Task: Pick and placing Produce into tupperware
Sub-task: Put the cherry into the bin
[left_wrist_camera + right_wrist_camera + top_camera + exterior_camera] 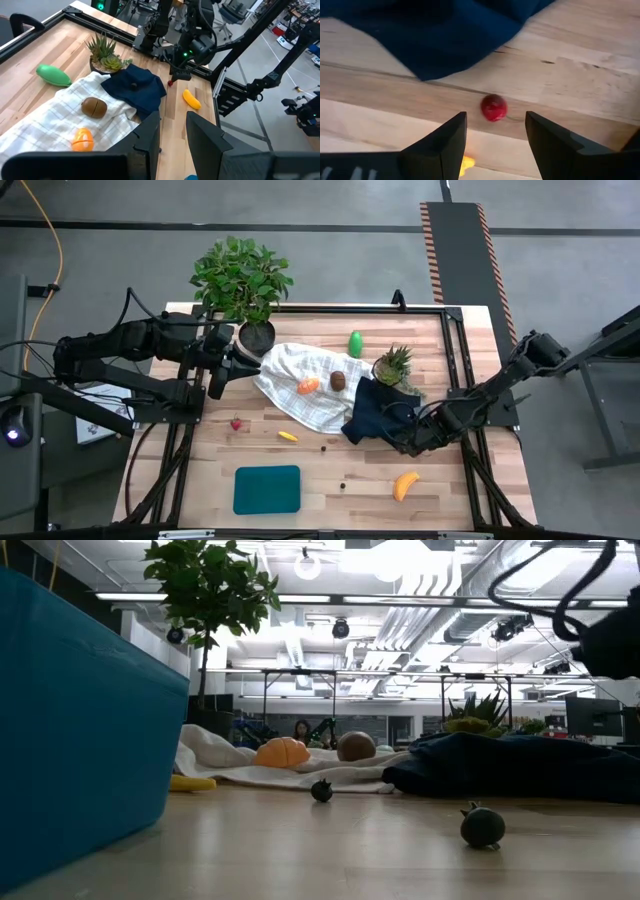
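My right gripper [413,440] [495,120] hovers open at the near edge of the dark navy cloth [380,418], its fingers either side of a tiny red bit [493,107] on the wood, not touching it. My left gripper [216,372] [173,119] waits open by the white checked cloth [300,390]. The orange piece [308,385] and the brown kiwi ball [338,380] rest on that cloth. On bare wood lie the green pear piece [355,343], the banana [405,485], a small yellow piece [287,436], a red strawberry [236,423] and two dark bits [321,790] [482,827]. The teal tupperware [267,488] sits near the front edge.
A leafy potted plant [242,285] stands at the far left, close to my left gripper. A small spiky succulent [393,365] sits at the navy cloth's far side. A black metal frame [450,350] runs along the table edges. Bare wood lies between the tupperware and the banana.
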Controlling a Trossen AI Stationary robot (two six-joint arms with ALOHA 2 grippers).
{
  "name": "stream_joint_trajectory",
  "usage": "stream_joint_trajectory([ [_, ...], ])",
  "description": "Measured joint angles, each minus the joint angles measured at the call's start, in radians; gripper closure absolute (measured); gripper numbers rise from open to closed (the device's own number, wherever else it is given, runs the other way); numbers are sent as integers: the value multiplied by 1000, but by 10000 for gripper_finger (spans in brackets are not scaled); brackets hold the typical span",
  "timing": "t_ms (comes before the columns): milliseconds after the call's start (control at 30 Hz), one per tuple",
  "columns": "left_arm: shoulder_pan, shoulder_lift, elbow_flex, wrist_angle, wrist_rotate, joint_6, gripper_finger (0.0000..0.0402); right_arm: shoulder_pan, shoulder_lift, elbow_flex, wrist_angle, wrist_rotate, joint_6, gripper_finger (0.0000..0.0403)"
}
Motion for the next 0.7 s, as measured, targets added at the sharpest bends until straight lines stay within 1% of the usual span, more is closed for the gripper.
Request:
stream_joint_trajectory([
  [100,0,0,0,-12,0,-9,318,0,0,-21,15,-4,-1,210],
  [267,0,0,0,-19,0,-16,318,-1,0,-49,93,-5,-1,210],
  [700,0,0,0,-19,0,-16,318,-1,0,-50,89,1,-7,210],
])
